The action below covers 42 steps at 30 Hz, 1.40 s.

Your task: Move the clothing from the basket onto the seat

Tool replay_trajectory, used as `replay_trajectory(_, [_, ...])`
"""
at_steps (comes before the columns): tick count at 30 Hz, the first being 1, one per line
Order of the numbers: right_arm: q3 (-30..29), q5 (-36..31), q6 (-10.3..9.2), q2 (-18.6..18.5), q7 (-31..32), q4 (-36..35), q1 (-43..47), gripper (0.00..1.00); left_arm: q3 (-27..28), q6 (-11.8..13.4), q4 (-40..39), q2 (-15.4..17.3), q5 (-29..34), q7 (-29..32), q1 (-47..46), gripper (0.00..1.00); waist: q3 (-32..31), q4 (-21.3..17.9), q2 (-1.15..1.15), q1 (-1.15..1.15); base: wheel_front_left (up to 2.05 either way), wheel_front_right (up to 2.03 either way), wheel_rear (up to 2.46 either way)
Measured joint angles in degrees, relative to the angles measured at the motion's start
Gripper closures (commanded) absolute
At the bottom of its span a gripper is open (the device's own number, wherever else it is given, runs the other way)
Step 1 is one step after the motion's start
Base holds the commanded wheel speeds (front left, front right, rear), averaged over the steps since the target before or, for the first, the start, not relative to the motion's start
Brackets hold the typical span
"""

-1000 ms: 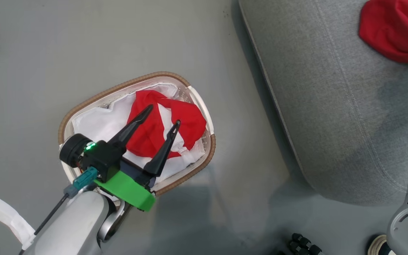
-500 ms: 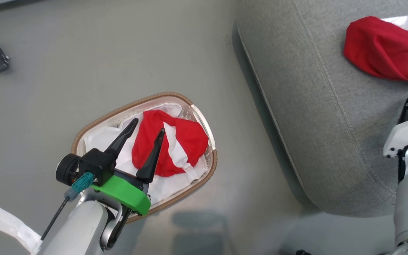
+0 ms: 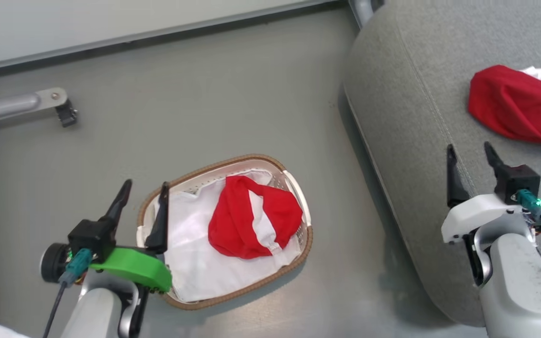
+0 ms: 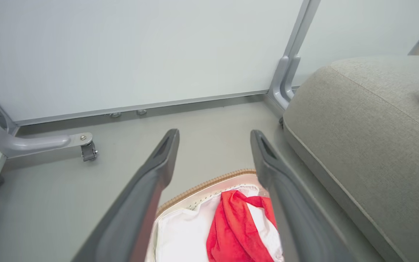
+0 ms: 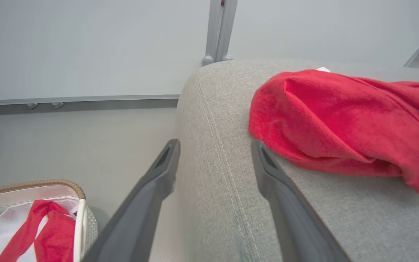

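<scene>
Clothing [image 3: 254,223] of soft bright red fabric with white panels lies in two places. One bunched piece sits in the oval cream perforated plastic basket [image 3: 214,165] with the brown woven rim, resting on a plain white thin liner sheet [image 3: 190,263] towards the basket's right end. The other piece [image 3: 517,110] lies crumpled on top of the large grey upholstered seat [image 3: 406,94], near its stitched seam. The basket stands on the grey floor [image 3: 204,103] just beside the seat's rounded edge. The left gripper [image 3: 146,184] hangs at the basket's left end with its two long dark fingers spread wide and nothing between them, one finger over the rim and the other over the floor. The right gripper [image 3: 468,146] is over the seat, fingers likewise spread and empty, near the red piece there but apart from it.
</scene>
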Motion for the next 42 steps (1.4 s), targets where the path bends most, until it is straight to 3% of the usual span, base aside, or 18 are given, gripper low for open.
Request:
replay_trajectory(12, [13.5, 10.0, 0.0, -0.1, 0.0, -7.3, 5.0, 0.0, 15.4, -0.2, 3.2, -2.6, 4.9, 0.0, 5.2, 0.0, -6.0, 5.1, 0.0, 0.0, 0.0, 0.0, 0.0])
replay_trajectory(20, [17.0, 11.6, 0.0, -0.1, 0.0, -8.5, 9.4, 0.0, 19.7, -0.4, 2.0, -4.7, 8.1, 0.0, 10.2, 0.0, -9.4, 6.6, 0.0, 0.0, 0.0, 0.0, 0.0])
replay_trajectory(32, [17.0, 11.0, 0.0, -0.1, 0.0, -8.7, 14.7, 0.0, 18.5, -0.5, 0.1, -6.3, 7.7, 0.0, 15.3, 0.0, -13.1, 6.9, 0.0, -0.01, 0.0, 0.0, 0.0])
replay_trajectory(42, [16.2, 10.5, 0.0, -0.1, 0.0, -11.9, 11.6, 0.0, 12.7, -0.5, 0.8, -5.7, 5.8, 0.0, 11.7, 0.0, -9.0, 5.6, 0.0, 0.0, 0.0, 0.0, 0.0])
